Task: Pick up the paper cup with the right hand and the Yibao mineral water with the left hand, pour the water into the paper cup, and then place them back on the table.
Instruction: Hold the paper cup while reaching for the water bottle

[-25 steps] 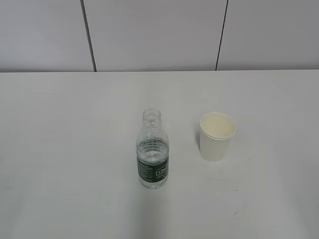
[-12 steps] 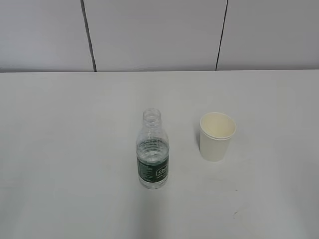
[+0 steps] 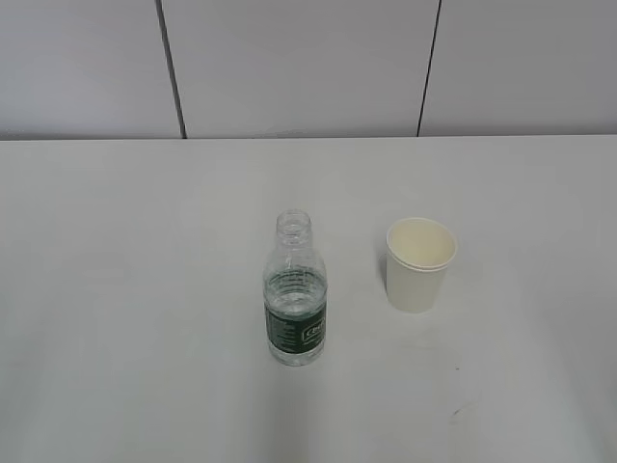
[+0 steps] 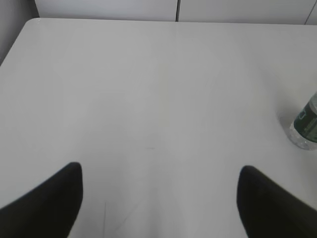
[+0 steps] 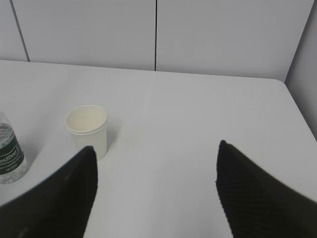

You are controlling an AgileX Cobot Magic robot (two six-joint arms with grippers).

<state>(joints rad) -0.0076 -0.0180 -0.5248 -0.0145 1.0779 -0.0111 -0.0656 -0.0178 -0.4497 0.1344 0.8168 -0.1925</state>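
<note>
Small clear ribbed plastic bottle of Yibao mineral water, dark green label, no cap, stands upright mid-table. Small white tapered paper cup stands upright just to its right, apart from it, looks empty. Large plain white matte table.

Neither arm shows in the exterior view. Left hand: fingers spread wide, nothing held, over bare table; the bottle sits at the far right edge of its wrist view, well off its centreline. Right hand: fingers spread wide, empty; the cup is ahead and left of its centreline, near the left finger.

Judgement: nothing started, both picks pending.

Risks:
- Uncapped bottle: a side nudge from a misaligned left approach tips it and spills it.
- Squeezing thin plastic pushes water out the neck.
- Light cup: a finger clipping the rim knocks it over; a hard grip crushes it.
- Objects stand close, so the arms could crowd each other.
</note>
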